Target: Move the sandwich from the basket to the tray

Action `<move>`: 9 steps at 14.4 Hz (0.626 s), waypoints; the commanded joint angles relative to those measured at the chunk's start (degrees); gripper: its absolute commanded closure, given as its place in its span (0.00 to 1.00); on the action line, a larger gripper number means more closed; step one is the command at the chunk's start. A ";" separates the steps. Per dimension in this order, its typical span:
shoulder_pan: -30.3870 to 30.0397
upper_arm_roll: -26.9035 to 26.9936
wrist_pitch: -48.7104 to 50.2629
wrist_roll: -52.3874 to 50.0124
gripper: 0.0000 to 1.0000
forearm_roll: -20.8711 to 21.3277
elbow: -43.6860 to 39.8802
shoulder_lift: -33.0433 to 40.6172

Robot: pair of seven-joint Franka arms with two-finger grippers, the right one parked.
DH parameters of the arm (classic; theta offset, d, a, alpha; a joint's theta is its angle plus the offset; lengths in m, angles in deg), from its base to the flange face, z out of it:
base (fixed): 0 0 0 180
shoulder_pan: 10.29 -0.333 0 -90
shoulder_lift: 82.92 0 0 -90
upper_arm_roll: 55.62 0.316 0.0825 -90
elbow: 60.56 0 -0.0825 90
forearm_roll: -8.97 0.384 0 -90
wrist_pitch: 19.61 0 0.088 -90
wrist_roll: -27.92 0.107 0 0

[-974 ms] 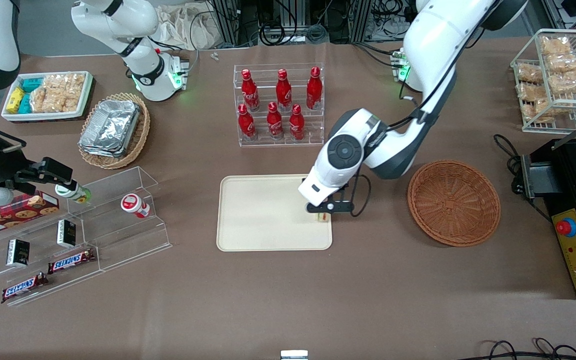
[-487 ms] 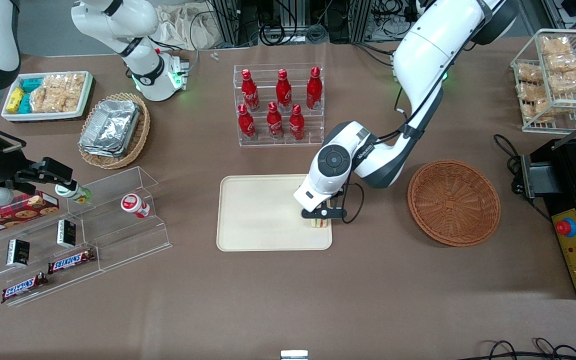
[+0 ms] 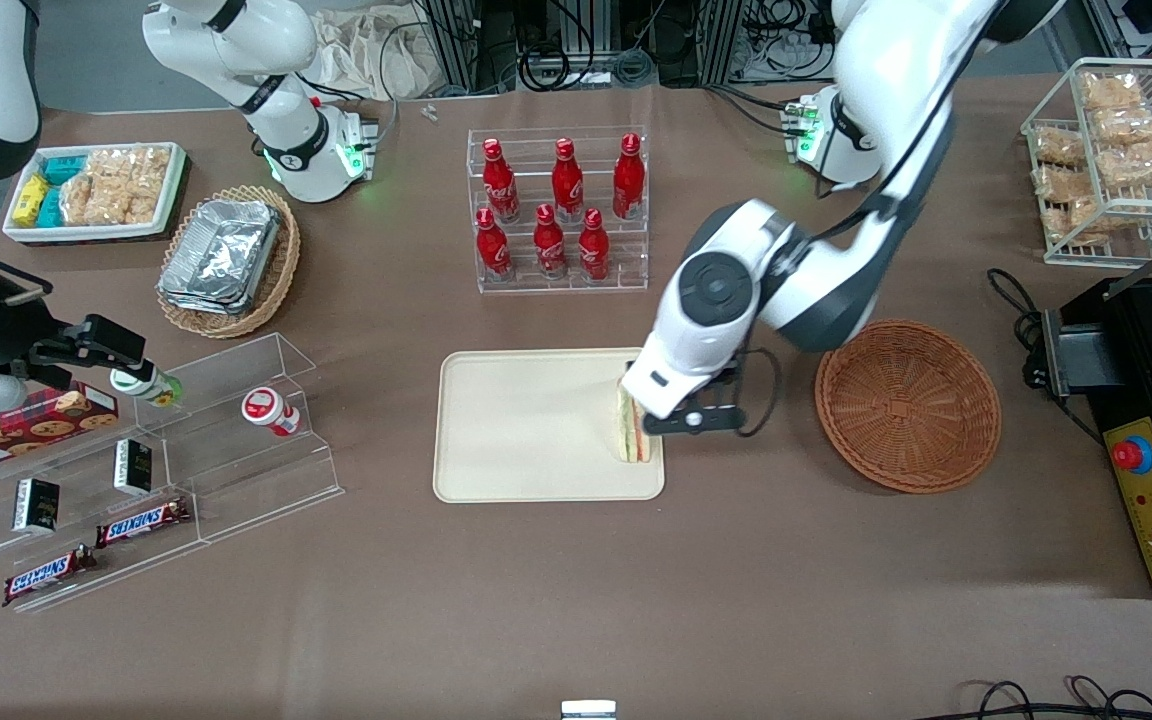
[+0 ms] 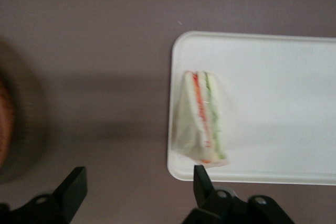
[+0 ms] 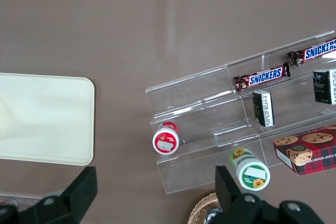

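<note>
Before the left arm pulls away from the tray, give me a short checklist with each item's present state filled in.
1. Clear-wrapped triangular sandwich lies on the flat cream-beige plastic tray: ok.
2. Sandwich inside the rim: ok, though close to the edge nearest the basket.
3. Left end effector open, apart from the sandwich: ok.
4. Round reddish-brown wicker basket emptied: ok.
5. Sandwich lying stable: cannot tell.

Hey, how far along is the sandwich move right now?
Done: the sandwich lies on the tray, at the edge nearest the basket, which holds nothing. In hand: nothing; the gripper is open above the tray's edge. Left: only pulling the arm away.
</note>
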 commanded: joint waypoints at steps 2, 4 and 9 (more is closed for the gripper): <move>-7.19 -0.17 8.74 11.37 0.01 -0.33 1.66 9.17; -11.58 -0.08 11.92 21.11 0.01 -0.25 1.84 12.86; -23.36 -0.17 20.00 37.41 0.00 -0.51 0.96 19.64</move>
